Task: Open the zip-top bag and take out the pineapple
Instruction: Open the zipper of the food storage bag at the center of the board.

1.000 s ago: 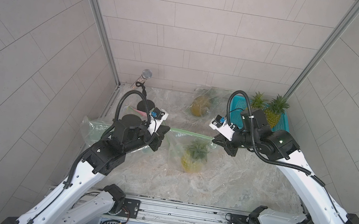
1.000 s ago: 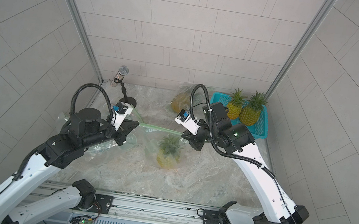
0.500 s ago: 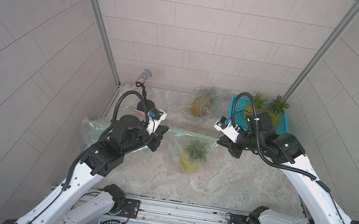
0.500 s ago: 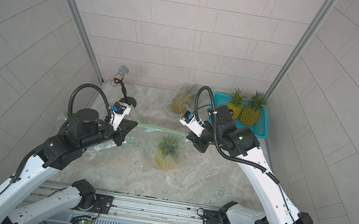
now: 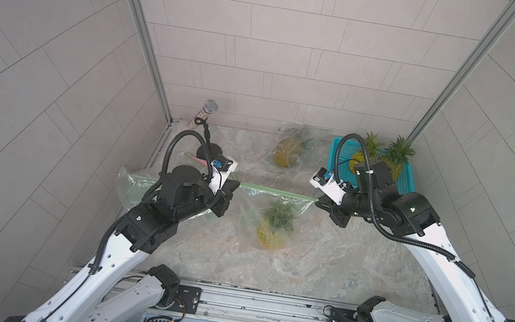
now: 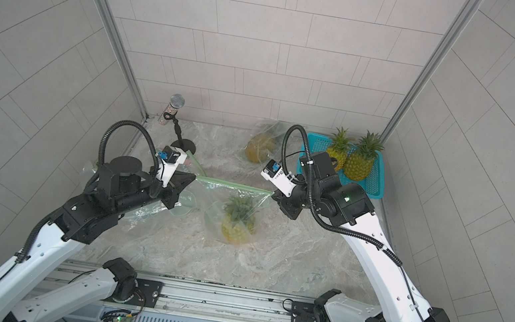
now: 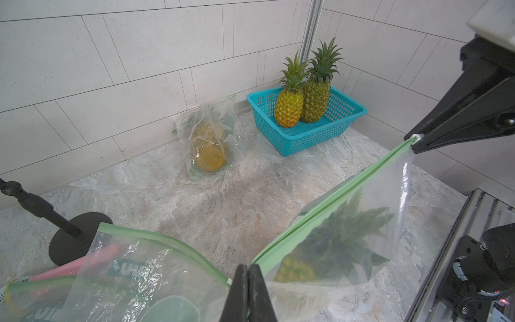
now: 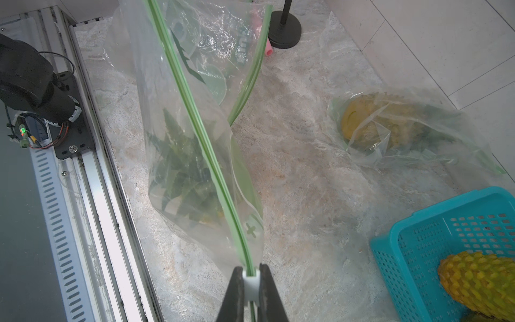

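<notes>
since a second ago our right arm (image 5: 437, 253) has drifted a touch toward the counter's (image 5: 320, 266) right edge, and the green zip strip (image 5: 275, 191) is drawn taut. from the left now: we see the left gripper (image 5: 236, 186) pinched tight on one end of the zip-top bag (image 5: 250, 211), fingers pressed together on the strip. the bag hangs between both arms over mid-counter, the pineapple (image 5: 272, 232) upright inside, base down on the marble, crown just under the strip. on to the right gripper (image 5: 316, 201): it's clamped on the white slider (image 8: 251, 281) at the strip's other end. back right corner, a teal basket (image 5: 406, 183) holds two more pineapples (image 5: 397, 156).
</notes>
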Controlling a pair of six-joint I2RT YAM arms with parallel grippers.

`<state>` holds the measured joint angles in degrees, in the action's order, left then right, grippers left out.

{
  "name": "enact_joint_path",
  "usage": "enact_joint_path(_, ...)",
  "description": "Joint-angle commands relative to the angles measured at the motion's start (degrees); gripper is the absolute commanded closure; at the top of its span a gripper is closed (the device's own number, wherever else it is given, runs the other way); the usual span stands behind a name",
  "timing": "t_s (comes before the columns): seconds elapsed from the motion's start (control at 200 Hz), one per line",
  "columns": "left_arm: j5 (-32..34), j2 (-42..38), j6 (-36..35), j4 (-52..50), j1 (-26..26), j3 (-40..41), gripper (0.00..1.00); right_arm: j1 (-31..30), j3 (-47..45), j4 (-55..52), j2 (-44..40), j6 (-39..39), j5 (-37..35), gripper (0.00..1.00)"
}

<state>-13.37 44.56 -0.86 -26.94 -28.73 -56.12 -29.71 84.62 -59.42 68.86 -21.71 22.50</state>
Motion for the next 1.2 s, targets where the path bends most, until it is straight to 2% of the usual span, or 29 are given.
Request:
enact_joint_path(0.0,5.9,-1.7,0.3,0.9,2.1,0.3,1.0,1.7,-0.5,-5.6,-2.1,-0.7,-4.6,1.0)
enact_joint_path(0.345,-18.8,-0.5,-1.6,8.7,2.1,3.1,1.0,1.7,-4.8,0.5,-6.2,-2.8,8.9,1.0)
enact_joint_path(0.68,-30.0,3.4,1.7,14.3,2.1,4.5,1.0,1.6,-7.2,3.6,-5.6,-1.3,10.2,1.0)
enact_joint_path(0.796,-32.3,4.1,3.1,15.9,2.1,4.7,1.0,1.6,-7.5,4.4,-5.2,-0.6,9.9,1.0)
enact_joint_path(0.896,-31.7,4.1,3.2,15.7,2.0,4.8,1.0,1.7,-7.0,5.5,-5.4,0.5,9.6,1.0)
enact_joint_path(0.971,-28.8,3.5,2.5,14.3,2.1,4.8,1.0,1.7,-6.4,6.5,-6.3,1.1,9.1,0.95)
enact_joint_path(1.051,-25.0,2.8,1.1,12.0,2.1,4.6,1.0,1.6,-5.3,7.2,-7.4,1.2,8.9,0.81)
enact_joint_path(1.196,-23.9,1.6,0.1,10.8,2.1,4.9,1.0,1.3,-2.2,7.9,-6.9,2.5,12.2,0.75)
